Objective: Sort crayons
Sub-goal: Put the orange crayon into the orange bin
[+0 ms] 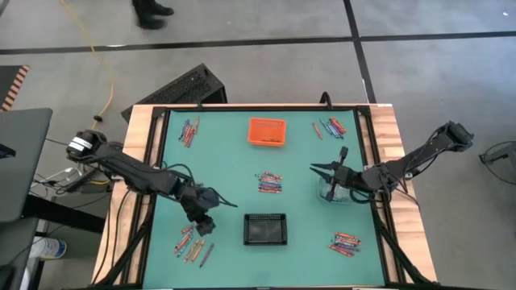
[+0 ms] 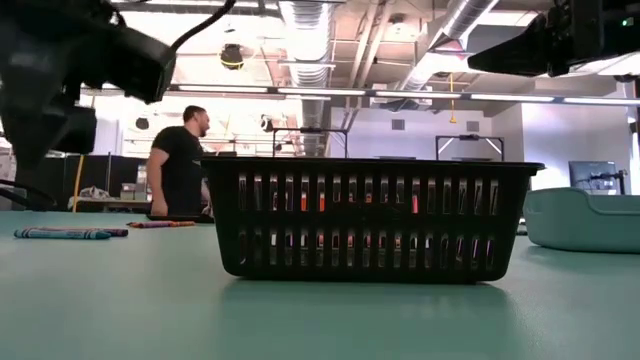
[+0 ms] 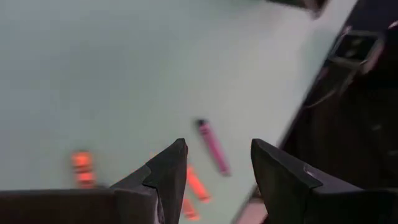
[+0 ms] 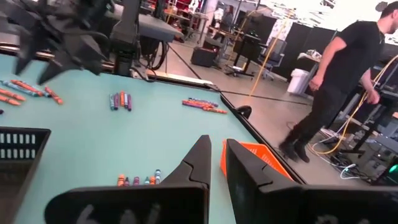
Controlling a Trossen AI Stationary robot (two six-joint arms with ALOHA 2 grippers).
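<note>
Right up close sits the black basket [image 2: 370,218] on the green desk [image 1: 230,165], with the orange basket [image 1: 267,131] at the far side. Crayons [image 1: 270,183] lie in loose heaps at the middle and near all four corners. Left gripper [image 1: 203,226] hangs over the near-left heap, jaws apart and empty; right gripper [image 1: 321,168] hovers right of the middle, jaws nearly together, holding nothing.

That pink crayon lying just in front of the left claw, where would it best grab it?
Probably across the middle of the pink crayon, coming straight down. It lies flat on the table, a thin stick apart from the orange crayons beside it, so both its long sides are free. The left claw hovers open over it, wide enough to straddle it.
</note>
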